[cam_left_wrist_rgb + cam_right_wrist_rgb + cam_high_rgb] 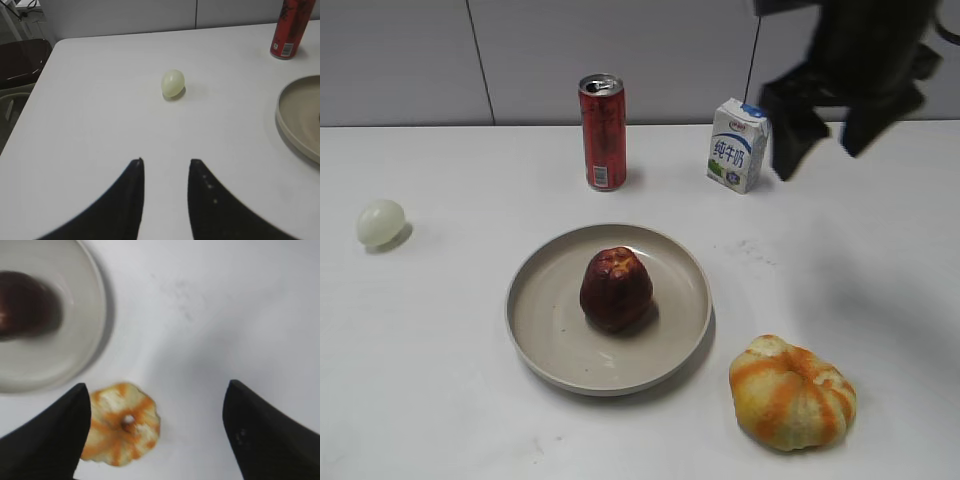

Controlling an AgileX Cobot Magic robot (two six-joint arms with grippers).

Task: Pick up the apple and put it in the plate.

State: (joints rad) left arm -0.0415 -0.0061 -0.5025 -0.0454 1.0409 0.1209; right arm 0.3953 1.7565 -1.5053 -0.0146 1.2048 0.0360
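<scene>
The dark red apple [616, 288] stands in the beige plate [545, 330] at the table's middle. In the right wrist view the apple [27, 304] is a blurred dark shape inside the plate [80, 335]. My right gripper [828, 128] hangs open and empty high above the table's back right; its fingers [157, 390] are wide apart. My left gripper [166, 162] is open and empty over bare table; the plate's rim [295, 117] shows at that view's right edge. The left gripper does not show in the exterior view.
An orange-and-yellow ribbed fruit [792, 392] lies front right of the plate, below the right gripper [120, 422]. A red can [603, 132] and a milk carton [736, 144] stand at the back. A pale ball [381, 223] lies at the left [173, 82].
</scene>
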